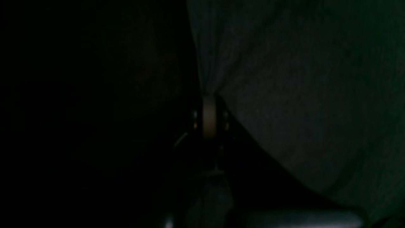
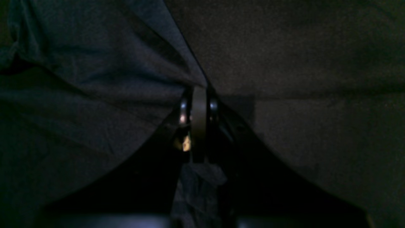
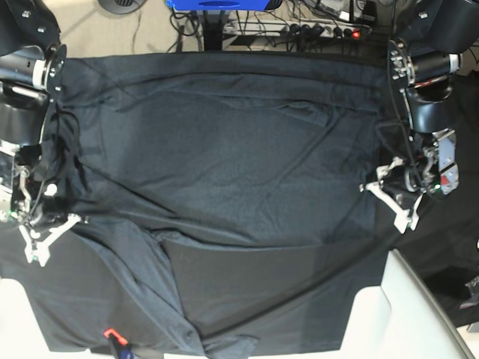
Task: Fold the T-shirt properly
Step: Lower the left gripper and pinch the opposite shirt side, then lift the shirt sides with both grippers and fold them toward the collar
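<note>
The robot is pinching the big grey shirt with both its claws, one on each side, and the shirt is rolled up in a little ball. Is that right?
Not quite. The T-shirt isn't rolled into a ball; the base view shows it spread wide across the table. The rest holds: the left gripper and the right gripper each pinch cloth, one on each side.

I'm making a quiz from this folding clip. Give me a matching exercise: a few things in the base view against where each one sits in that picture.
Things:
1. left gripper
2. right gripper
3. T-shirt
4. power strip

Places in the base view:
a. top edge, behind the table
b. spread across the middle
c. right side, at the shirt's edge
d. left side, at the shirt's edge

Pairs: 1-c, 2-d, 3-b, 4-a
</note>
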Motion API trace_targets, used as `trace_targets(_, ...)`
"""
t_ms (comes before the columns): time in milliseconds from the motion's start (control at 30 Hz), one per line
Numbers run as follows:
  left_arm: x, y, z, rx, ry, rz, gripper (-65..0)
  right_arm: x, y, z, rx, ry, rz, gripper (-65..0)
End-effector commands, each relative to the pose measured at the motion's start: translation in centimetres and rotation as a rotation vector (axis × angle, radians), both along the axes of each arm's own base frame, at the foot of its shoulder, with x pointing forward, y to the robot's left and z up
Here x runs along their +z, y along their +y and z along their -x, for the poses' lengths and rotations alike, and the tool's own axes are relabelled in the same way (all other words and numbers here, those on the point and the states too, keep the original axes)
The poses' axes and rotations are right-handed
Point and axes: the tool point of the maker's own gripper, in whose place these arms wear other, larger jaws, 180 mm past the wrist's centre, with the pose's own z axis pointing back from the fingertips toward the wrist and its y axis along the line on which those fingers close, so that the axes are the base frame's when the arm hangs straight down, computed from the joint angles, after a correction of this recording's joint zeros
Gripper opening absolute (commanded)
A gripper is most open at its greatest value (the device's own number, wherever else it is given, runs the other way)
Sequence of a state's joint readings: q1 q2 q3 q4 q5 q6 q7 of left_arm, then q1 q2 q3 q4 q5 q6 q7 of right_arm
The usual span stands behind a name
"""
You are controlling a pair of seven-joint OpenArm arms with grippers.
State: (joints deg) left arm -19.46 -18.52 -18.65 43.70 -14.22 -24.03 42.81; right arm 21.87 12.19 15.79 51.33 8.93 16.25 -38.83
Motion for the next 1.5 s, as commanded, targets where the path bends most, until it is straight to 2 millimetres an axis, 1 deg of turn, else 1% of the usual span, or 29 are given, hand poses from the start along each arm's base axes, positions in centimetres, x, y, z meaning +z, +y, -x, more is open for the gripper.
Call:
trace_targets(0, 1.3, 1.1, -0.5, -0.009, -0.021, -0.037, -65.0, 2.1, -1.0, -1.7, -0.009, -0.065, 0.017, -64.5)
trace_targets(33, 1.4, 1.2, 0.1, -0.024, -0.013, -0.055, -65.0, 2.1, -1.0, -1.7, -0.009, -0.065, 0.017, -64.5)
trace_targets(100, 2.5, 1.0, 0.5, -0.057, -0.024, -0.091, -65.0, 2.1, -1.0, -1.8, -0.009, -0.068, 0.019, -64.5)
trace_targets(200, 3.4, 0.9, 1.3, -0.089, -0.032, -0.132, -65.0, 2.2, -1.1, -1.9, -0.01, -0.069, 0.02, -64.5)
trace_targets(300, 3.2, 0.9, 2.2, -0.097, -0.017, -0.142, -65.0, 2.3, -1.1, -1.9, -0.01, -0.071, 0.02, -64.5)
trace_targets(400, 3.3, 1.0, 2.2, -0.099, -0.017, -0.147, -65.0, 2.3, -1.1, -1.9, -0.01, -0.069, 0.02, -64.5)
trace_targets(467, 3.3, 1.3, 2.8, -0.104, 0.01, -0.156, -65.0, 2.2, -1.1, -1.9, -0.009, -0.066, 0.02, -64.5)
trace_targets(500, 3.6, 1.3, 2.9, -0.106, 0.014, -0.163, -65.0, 2.2, -1.1, -1.8, -0.009, -0.065, 0.019, -64.5)
trace_targets(567, 5.3, 2.4, 2.9, -0.083, -0.007, -0.191, -64.3, 2.2, -1.1, -1.9, -0.01, -0.066, 0.019, -64.5)
trace_targets(700, 8.1, 3.6, 2.4, -0.047, -0.069, -0.226, -38.8, 2.2, -1.1, -1.9, -0.009, -0.066, 0.02, -64.5)
trace_targets(800, 9.1, 4.8, 2.2, -0.007, -0.094, -0.232, -19.3, 2.3, -1.0, -1.9, -0.009, -0.068, 0.018, -64.5)
trace_targets(867, 10.0, 5.3, 1.2, 0.013, -0.121, -0.228, -12.5, 2.3, -1.0, -1.9, -0.009, -0.068, 0.018, -64.5)
trace_targets(900, 9.8, 5.4, 0.9, 0.022, -0.119, -0.215, -11.4, 2.3, -1.0, -1.9, -0.008, -0.068, 0.017, -64.5)
trace_targets(967, 8.9, 5.4, 0.4, 0.04, -0.097, -0.178, -12.3, 2.2, -0.8, -2.0, -0.005, -0.067, 0.016, -64.5)
trace_targets(1100, 7.0, 4.7, -2.1, 0.084, -0.107, -0.075, -15.0, 2.2, -0.8, -2.0, -0.005, -0.067, 0.016, -64.5)
trace_targets(1200, 5.6, 4.1, -3.3, 0.119, -0.11, -0.004, -17.3, 2.3, -0.9, -2.0, -0.007, -0.067, 0.017, -64.5)
trace_targets(1300, 4.9, 3.6, -4.4, 0.146, -0.13, 0.04, -18.6, 2.3, -1.0, -1.9, -0.007, -0.067, 0.019, -64.5)
trace_targets(1400, 4.2, 3.2, -5.0, 0.122, -0.123, 0.016, -18.8, 2.3, -1.1, -1.9, -0.008, -0.066, 0.02, -64.5)
trace_targets(1467, 3.2, 2.3, -5.2, 0.082, -0.094, -0.004, -18.8, 2.3, -1.1, -1.9, -0.008, -0.066, 0.02, -64.5)
